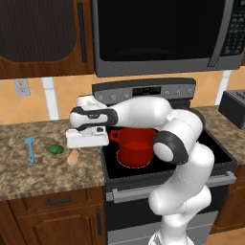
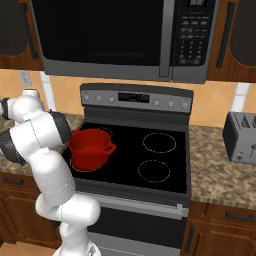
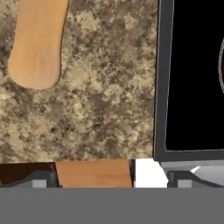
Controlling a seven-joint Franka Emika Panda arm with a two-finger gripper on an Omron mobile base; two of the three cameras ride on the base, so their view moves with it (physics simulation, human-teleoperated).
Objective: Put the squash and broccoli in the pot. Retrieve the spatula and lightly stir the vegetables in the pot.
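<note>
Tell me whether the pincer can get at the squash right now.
Probably yes. The open pincer hangs just above the counter, beside the squash, which lies bare with nothing on top. The broccoli sits a little apart to its left, out of the way.

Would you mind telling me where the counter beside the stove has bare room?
Free: granite in front of the spatula, broccoli and squash, toward the counter edge. Crowded: that row itself, with the pincer over the squash.
</note>
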